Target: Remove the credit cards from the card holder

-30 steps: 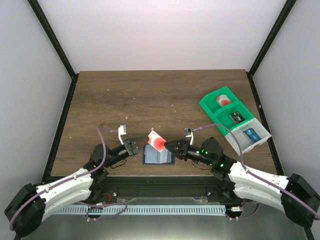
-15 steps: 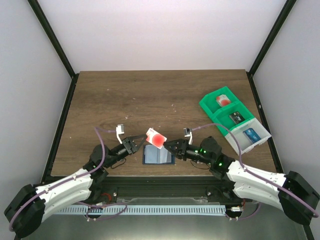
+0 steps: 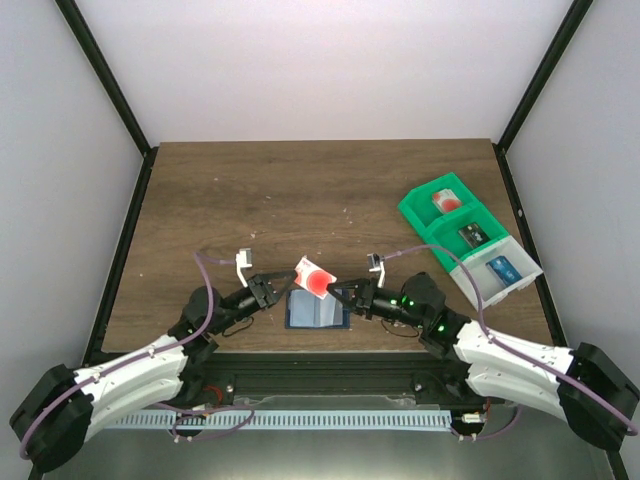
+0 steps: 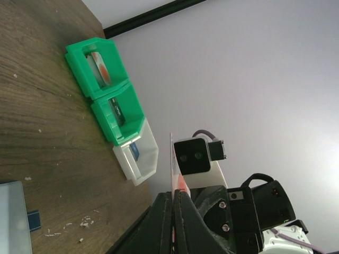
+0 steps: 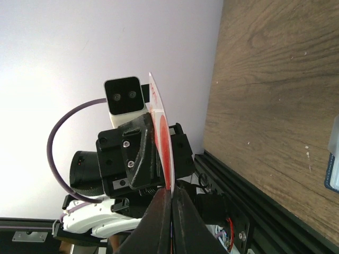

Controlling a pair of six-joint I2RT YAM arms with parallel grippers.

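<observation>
The red-pink credit card (image 3: 314, 277) hangs well above the open navy card holder (image 3: 318, 310), which lies flat near the table's front edge. My left gripper (image 3: 288, 282) is shut on the card's left edge and my right gripper (image 3: 340, 291) is shut on its right edge. The left wrist view shows the card (image 4: 173, 161) edge-on, pinched in my left gripper (image 4: 174, 194), with a corner of the card holder (image 4: 13, 222) below. The right wrist view shows the card (image 5: 160, 135) pinched in my right gripper (image 5: 172, 193). No other card shows in the holder.
At the right stand two green bins, one with a red card (image 3: 446, 200) and one with a dark card (image 3: 471, 235), and a white bin (image 3: 503, 268) with a blue card. They also show in the left wrist view (image 4: 114, 100). Black frame posts edge the table.
The red-pink card is now pinched in my right gripper. My left gripper has stayed shut on the card's left edge.
</observation>
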